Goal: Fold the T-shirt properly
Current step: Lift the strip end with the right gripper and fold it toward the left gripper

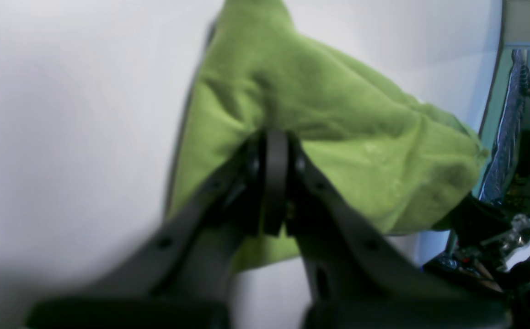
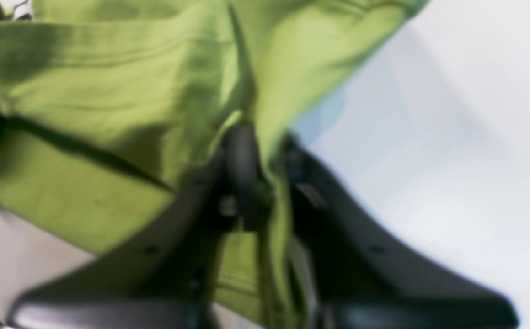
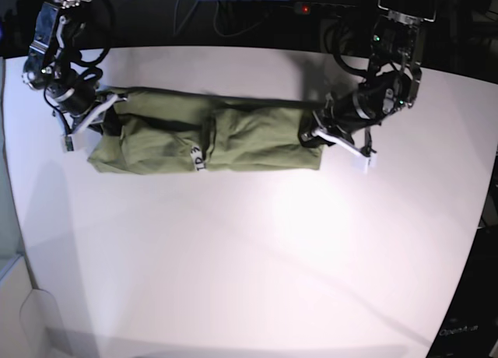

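The T-shirt [image 3: 233, 136] lies on the white table as a long, wrinkled green band running left to right, with a small white tag [image 3: 196, 157] near its middle. My left gripper [image 3: 313, 134] holds the band's right end. In the left wrist view its jaws [image 1: 274, 141] are shut, with the green cloth [image 1: 338, 114] under the tips. My right gripper [image 3: 105, 113] is at the band's left end. In the right wrist view it [image 2: 258, 137] is closed, with a fold of the cloth [image 2: 109, 91] pinched between its fingers.
The white table [image 3: 249, 257] stretches wide in front of the shirt. Dark cables and equipment [image 3: 233, 8] sit behind its back edge. In the left wrist view the table's edge [image 1: 491, 91] runs down the right side, with clutter beyond it.
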You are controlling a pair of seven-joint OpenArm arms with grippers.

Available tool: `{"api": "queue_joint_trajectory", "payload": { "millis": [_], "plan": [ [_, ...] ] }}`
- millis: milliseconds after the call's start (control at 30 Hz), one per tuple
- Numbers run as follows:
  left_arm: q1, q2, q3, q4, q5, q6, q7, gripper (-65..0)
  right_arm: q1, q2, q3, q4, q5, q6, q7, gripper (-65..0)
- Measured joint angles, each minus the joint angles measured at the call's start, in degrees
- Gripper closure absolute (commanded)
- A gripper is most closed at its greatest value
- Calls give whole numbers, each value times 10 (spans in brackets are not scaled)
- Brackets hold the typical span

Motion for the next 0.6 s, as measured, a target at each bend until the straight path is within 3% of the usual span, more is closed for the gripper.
{"api": "queue_joint_trajectory", "payload": {
  "millis": [233,400,500,600],
  "plan": [
    [3,0,-5,37,19,15,16,-16,14,14,-2,-1,-6,2,-16,-7],
    [6,-2,-53,88,26,28,18,-16,14,26,0,-1,-7,2,-20,-7],
    [5,1,-80,94,24,21,63,-16,14,31,2,0,-13,2,-21,-7],
    [7,5,-101,75,29,24,64,-16,20,31,0,0,-15,2,-22,-7]
  ]
}}
